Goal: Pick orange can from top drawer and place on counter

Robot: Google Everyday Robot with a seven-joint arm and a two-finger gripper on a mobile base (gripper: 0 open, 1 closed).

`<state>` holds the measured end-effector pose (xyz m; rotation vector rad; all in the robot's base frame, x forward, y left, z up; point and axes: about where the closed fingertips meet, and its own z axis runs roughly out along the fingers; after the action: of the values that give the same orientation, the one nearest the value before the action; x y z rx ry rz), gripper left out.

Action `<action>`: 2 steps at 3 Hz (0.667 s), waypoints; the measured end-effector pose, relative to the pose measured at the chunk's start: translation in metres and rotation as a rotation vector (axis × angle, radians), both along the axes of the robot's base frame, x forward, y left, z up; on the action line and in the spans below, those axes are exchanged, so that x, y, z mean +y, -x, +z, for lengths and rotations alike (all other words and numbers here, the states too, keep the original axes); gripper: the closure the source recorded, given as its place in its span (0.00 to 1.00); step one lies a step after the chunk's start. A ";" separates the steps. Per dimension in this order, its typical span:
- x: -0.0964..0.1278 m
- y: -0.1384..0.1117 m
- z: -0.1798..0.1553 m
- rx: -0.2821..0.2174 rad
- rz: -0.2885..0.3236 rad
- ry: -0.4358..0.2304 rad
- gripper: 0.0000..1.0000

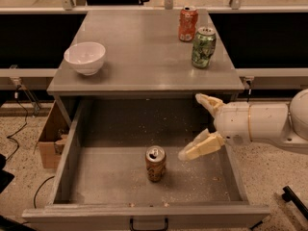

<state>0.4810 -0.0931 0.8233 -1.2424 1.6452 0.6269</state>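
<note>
The orange can [155, 163] stands upright on the speckled floor of the open top drawer [96, 177], near the middle front. My gripper [192, 126] reaches in from the right over the drawer, open, with one finger [208, 102] up near the counter edge and the other finger [199, 149] lower, just right of the can. It holds nothing. The grey counter [139, 52] lies behind the drawer.
A white bowl [85, 57] sits at the counter's left. A red-orange can [188, 23] and a green can [203, 47] stand at the counter's right rear. A cardboard box [48, 138] sits on the floor left of the cabinet.
</note>
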 end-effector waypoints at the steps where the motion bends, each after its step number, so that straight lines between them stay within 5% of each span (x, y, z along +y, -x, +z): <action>1: 0.027 -0.002 -0.047 0.033 0.022 -0.035 0.00; 2: 0.054 -0.008 -0.091 0.043 0.034 -0.080 0.00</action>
<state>0.4891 -0.0392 0.7320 -1.2088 1.6211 0.7381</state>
